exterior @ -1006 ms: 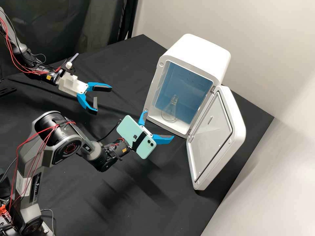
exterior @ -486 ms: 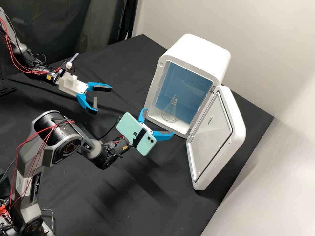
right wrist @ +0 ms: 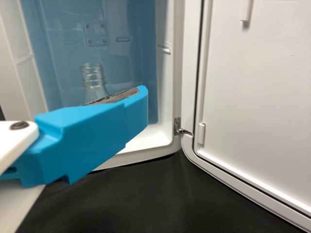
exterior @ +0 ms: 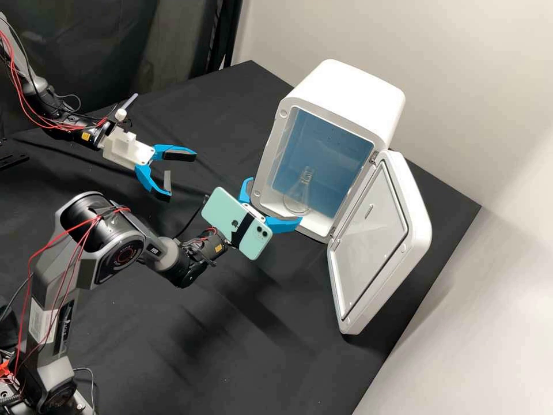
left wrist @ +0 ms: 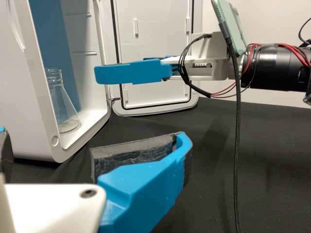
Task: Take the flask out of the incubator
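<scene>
My right pincer (exterior: pixel 272 203), spread wide and holding nothing, has slid forward over the last second to the open front edge of the incubator (exterior: pixel 345 98), but the flask (exterior: pixel 299 193), upright on its floor inside, is still out of reach.

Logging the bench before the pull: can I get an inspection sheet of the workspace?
Surface: black bench.
Job's things: flask upright inside incubator; door swung open.
Clutter: nothing seen.
Claws: right claw open, at incubator's mouth, short of flask; left claw open, off to the side above bench.
Cables: red wires along both arms; black cable hanging from phone on right wrist.
Surroundings: white wall behind incubator; dark curtain beyond bench.
</scene>
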